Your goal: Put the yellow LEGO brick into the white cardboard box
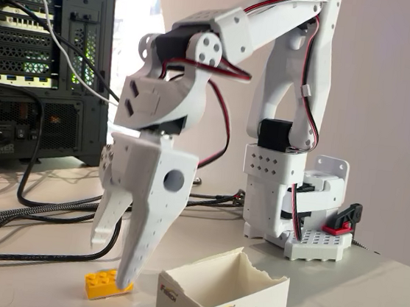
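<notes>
Here, in the fixed view, the pale grey table (389, 293) spreads under everything, and at its back left stands a black computer tower with perforated panels (42, 53), from which dark braided cables (35, 212) trail across the surface toward my base. My own white plastic arm (288, 74) rises from a white studded base plate carrying a red clamp piece (324, 241) at the right, bends over at the top and reaches down and forward to the left, red and black wires running along it.

My gripper (113, 261) hangs nearly vertical, tips pointing at the table. Its two white fingers (146, 213) are spread a moderate way apart, a clear gap between the tips, and nothing is clamped between them.

At the bottom edge, right of my gripper, sits the small square white cardboard box with a ragged torn rim and cream inside (221, 300), its front bearing black logo text and a little robot drawing. It stands open at the top.

The small yellow-orange studded plastic LEGO brick (103, 283) lies flat on the table just left of the box, apart from it. My longer finger's tip comes down right at the brick's right end, in front of it; whether it touches I cannot tell. The shorter finger's tip hangs above the brick's left part.
</notes>
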`<action>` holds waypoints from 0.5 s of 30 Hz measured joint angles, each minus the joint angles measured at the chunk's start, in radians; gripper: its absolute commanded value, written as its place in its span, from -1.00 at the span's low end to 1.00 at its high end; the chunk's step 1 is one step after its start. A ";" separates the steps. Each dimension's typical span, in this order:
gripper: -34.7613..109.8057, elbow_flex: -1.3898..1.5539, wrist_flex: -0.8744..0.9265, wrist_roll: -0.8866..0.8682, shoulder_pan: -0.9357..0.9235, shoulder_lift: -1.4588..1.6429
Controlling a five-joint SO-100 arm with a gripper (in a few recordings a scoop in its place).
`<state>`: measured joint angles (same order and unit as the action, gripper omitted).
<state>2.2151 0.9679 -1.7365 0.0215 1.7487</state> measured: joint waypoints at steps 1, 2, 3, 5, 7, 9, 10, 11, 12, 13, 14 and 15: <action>-0.12 0.000 -0.009 -0.003 0.006 -0.009; -0.13 0.000 -0.018 -0.003 0.008 -0.021; -0.13 0.000 -0.032 -0.003 0.008 -0.035; -0.15 0.000 -0.037 -0.008 0.005 -0.048; -0.16 0.000 -0.044 -0.003 0.005 -0.064; -0.18 0.000 -0.049 0.000 0.005 -0.071; -0.19 0.000 -0.048 0.000 0.006 -0.071; -0.20 0.000 -0.048 -0.003 0.006 -0.071; -0.21 0.000 -0.048 0.008 0.006 -0.071; -0.22 0.000 -0.048 0.015 0.006 -0.072; -0.23 0.000 -0.048 0.020 0.006 -0.072; -0.25 0.000 -0.048 0.026 0.005 -0.072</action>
<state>2.2151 0.9204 -1.7104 0.0261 1.6766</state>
